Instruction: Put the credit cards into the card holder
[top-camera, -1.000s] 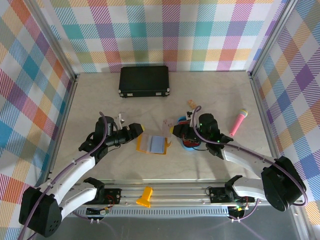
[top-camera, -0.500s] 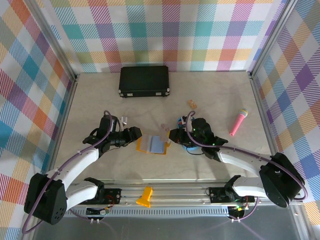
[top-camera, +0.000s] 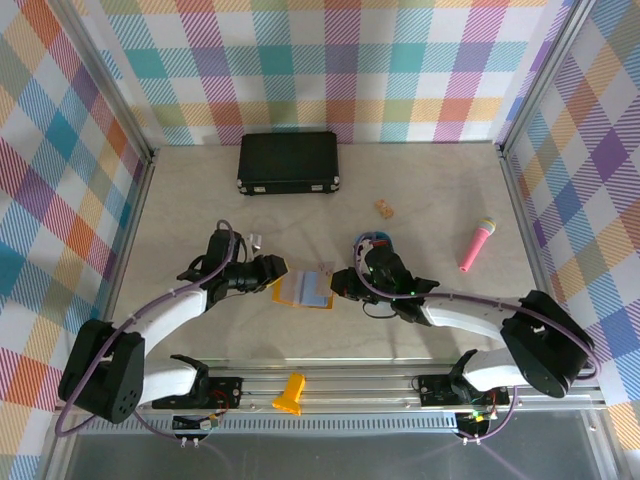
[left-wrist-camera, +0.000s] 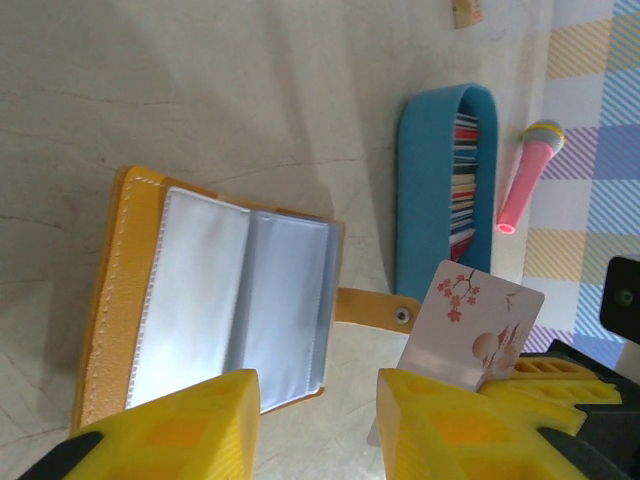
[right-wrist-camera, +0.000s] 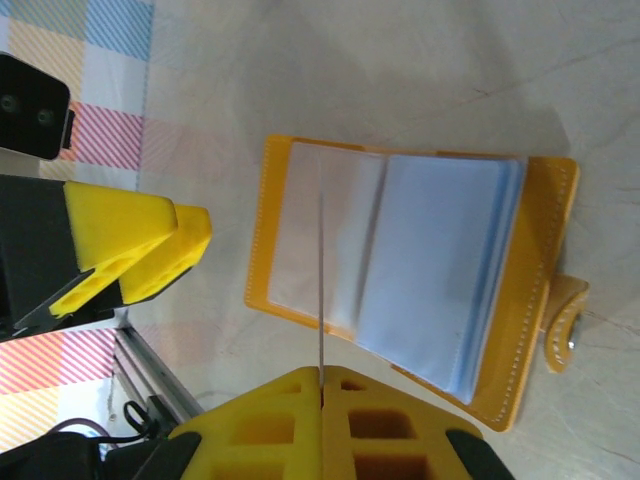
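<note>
Well, my right pincer (right-wrist-camera: 322, 378) clamps a credit card (right-wrist-camera: 321, 260), edge-on from its wrist, blossom-faced from the left. Its long axis seemingly lies crosswise to the fingertips (right-wrist-camera: 275, 395); my left pincer (left-wrist-camera: 312, 388) gapes.

We see the card holder (top-camera: 306, 291) lying open on the pale table (top-camera: 430, 180), a yellow border round light blue pockets. The left gripper (top-camera: 279, 271) sits at its left edge, yellow fingers pointing right; from up here we cannot tell how wide its jaws stand. The right gripper (top-camera: 339, 283) reaches in from the opposite side, at the holder's right edge, with a pale credit card (top-camera: 324, 269) at its tip. A black case (top-camera: 288, 163) lies closed near the back wall. A pink toy microphone (top-camera: 477, 244) lies well off to the right. We see a small tan piece (top-camera: 385, 208) between it and the case, and a small grey object (top-camera: 256, 240) just behind the left arm.
</note>
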